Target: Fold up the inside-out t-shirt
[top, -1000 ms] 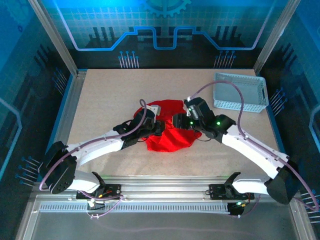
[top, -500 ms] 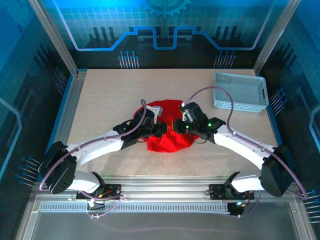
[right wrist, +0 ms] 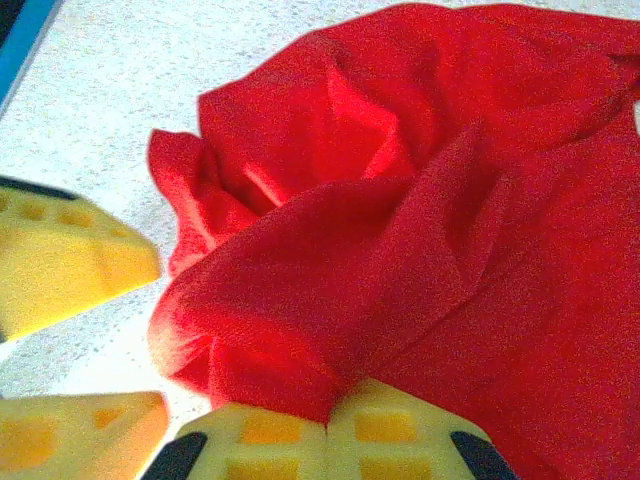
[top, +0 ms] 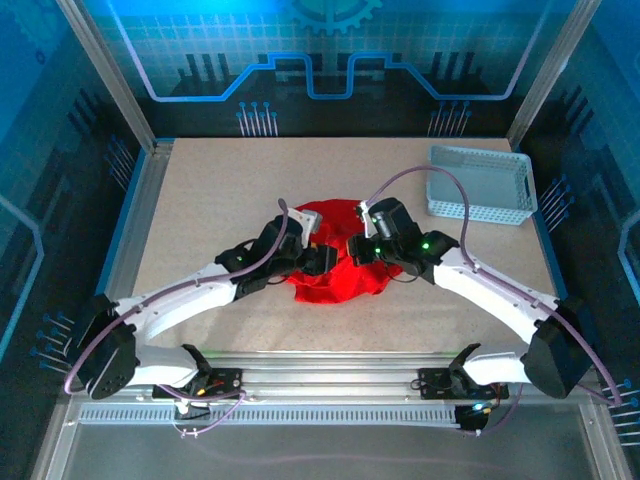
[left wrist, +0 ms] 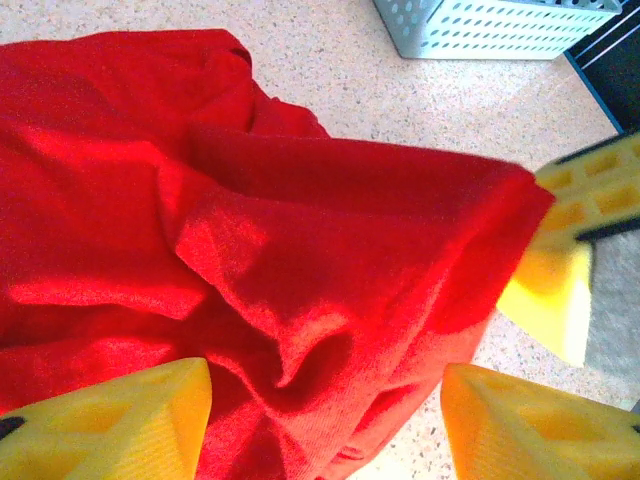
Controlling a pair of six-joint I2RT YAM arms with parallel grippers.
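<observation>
The inside-out t-shirt lies crumpled in a bright red heap at the middle of the table, with both grippers meeting over it. My left gripper is at the heap's left side; in the left wrist view its gripper stands open, the yellow fingers wide apart over loose red cloth. My right gripper is at the heap's upper right. In the right wrist view this gripper is shut, pinching a raised fold of the t-shirt.
A light blue mesh basket stands at the back right of the table, and its corner shows as the basket in the left wrist view. Bare speckled tabletop surrounds the heap. The left gripper's yellow fingers sit close beside the right gripper.
The left gripper has opened and let go of the cloth. The right gripper has closed on a fold of the t-shirt. The left arm has shifted slightly outward.
</observation>
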